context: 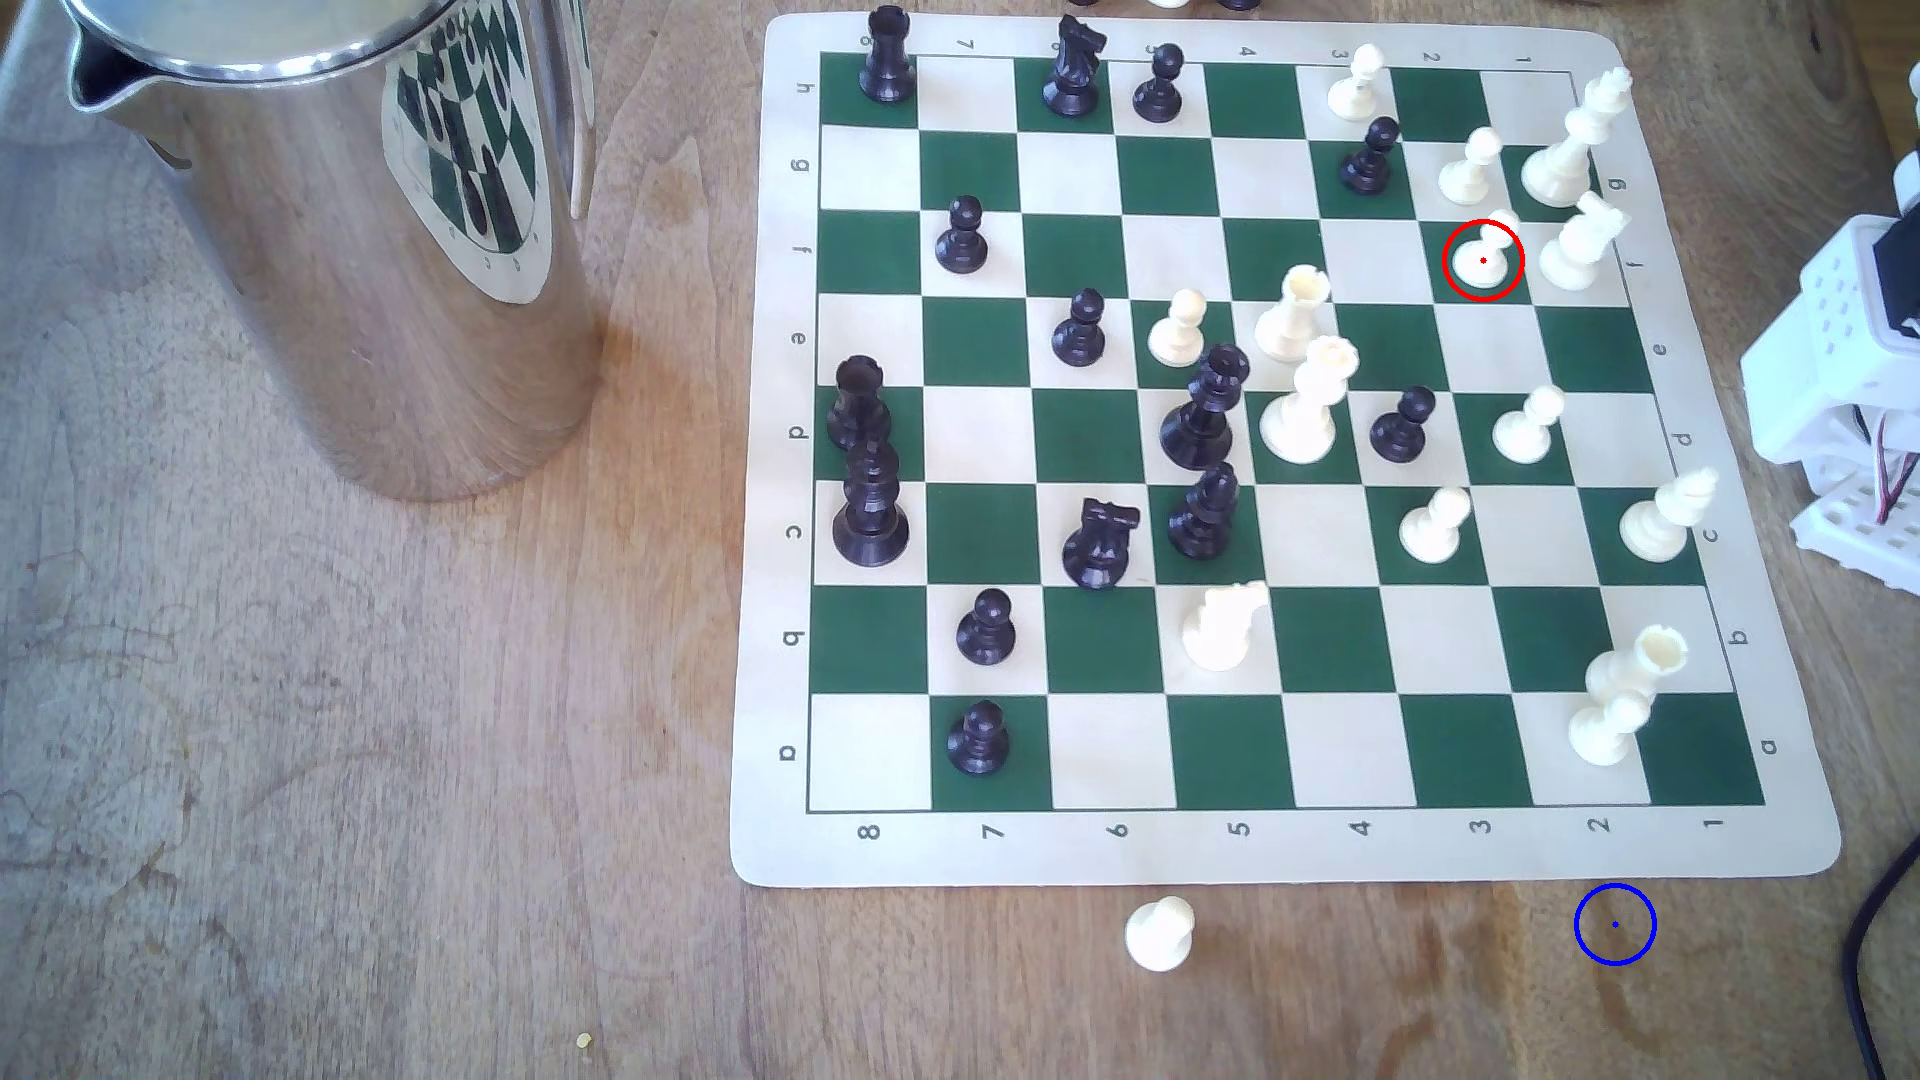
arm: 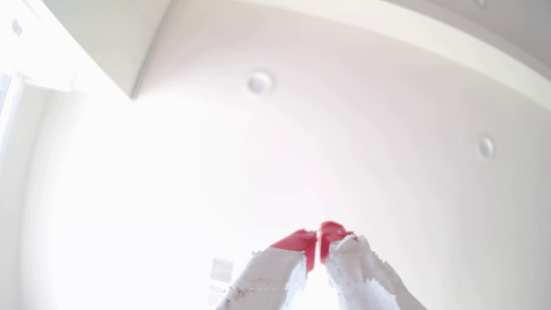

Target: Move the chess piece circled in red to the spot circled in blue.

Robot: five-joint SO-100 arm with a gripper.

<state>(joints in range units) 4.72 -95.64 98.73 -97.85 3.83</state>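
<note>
Closed and empty, the gripper (arm: 318, 238) points up at a pale ceiling in the wrist view, its red fingertips (arm: 299, 241) pressed together above white cloth wrapping, with nothing between them. No board or piece appears there, so the approach has not begun and the claw must swing down a long way first.

In the exterior view the white arm base (context: 1839, 353) sits at the right edge of the frame, just beside the chessboard (context: 1288, 841). The chess piece circled in red (context: 1483, 260) stands upright on a green square in the upper right of the board. It is tightly hemmed: a white knight (context: 1579, 244) just to its right, a white pawn (context: 1470, 166) above it, and a tall white king (context: 1569, 140) beyond. My judgement is that the main risk is the opened jaws clipping the knight or that pawn on the way down and toppling them. A straight descent from above looks safest, since the squares below and to the left of the pawn are free.

The spot circled in blue (context: 1615, 923) lies on bare wooden table (context: 364, 779) at the lower right, just off the board's corner. A white rook (context: 1626, 691) stands near that path, so a low carry could catch it. A black cable (context: 1870, 966) runs close to the spot's right, and an upright white piece (context: 1158, 933) stands well to its left.
</note>
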